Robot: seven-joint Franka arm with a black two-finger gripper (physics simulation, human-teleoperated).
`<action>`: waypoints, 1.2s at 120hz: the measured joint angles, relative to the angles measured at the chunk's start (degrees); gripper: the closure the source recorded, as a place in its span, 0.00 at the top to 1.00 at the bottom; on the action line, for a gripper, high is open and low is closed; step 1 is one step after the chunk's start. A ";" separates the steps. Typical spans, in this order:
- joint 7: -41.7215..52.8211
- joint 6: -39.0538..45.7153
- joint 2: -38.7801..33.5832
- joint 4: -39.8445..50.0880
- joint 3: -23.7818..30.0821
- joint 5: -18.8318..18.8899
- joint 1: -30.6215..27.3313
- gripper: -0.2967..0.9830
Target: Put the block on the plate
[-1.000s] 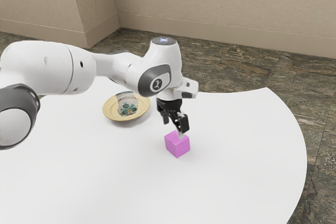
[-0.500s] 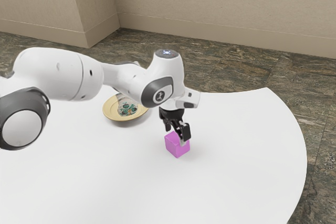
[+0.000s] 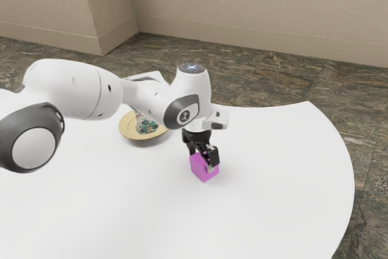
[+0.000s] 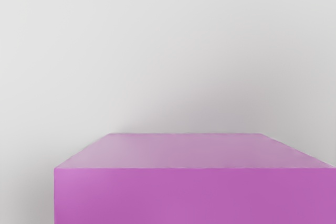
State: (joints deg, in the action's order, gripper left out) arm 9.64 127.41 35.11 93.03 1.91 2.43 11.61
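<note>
1. Surface: white table [image 3: 273, 210], curved edge near 3 o'clock in the exterior view. Clock readings below are taken in that view from the block, 12 pointing up the frame.
2. The arm [image 3: 66, 89] comes in from about 10 o'clock. Change: lower than one second ago, when the hand stood higher above the block.
3. Block [image 3: 204, 168]: magenta, upright, on the table; position essentially unchanged. Wrist view: its top and one side lie close under the hand.
4. Gripper [image 3: 202, 160]: now down at block height. Clenched or released: cannot tell from these pictures. Inference: approach about finished; a secure grasp remains to be confirmed, then the lift.
5. Plate [image 3: 125, 130]: yellow rim, patterned centre, at 10 o'clock, well apart from the block, partly hidden by the arm. Placement not yet done. Next carry probably runs toward 10, raised enough to clear the rim; an off-centre hold could let the block twist.
6. Beyond: dark stone floor [image 3: 273, 83], then beige wall [image 3: 242, 4] at 12.
7. Count: table 1, arm 1, block 1, gripper 1, plate 1.
</note>
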 joint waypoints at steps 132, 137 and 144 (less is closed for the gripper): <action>-3.82 -0.17 -0.65 -7.57 0.70 -0.33 -23.05 0.58; -3.88 -0.26 0.76 -9.55 1.17 -0.32 -23.34 0.58; -3.98 -0.35 2.24 -11.06 1.56 -0.30 -23.49 0.58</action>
State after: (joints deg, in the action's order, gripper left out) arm 5.66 127.06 37.35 81.96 3.47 2.14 -11.88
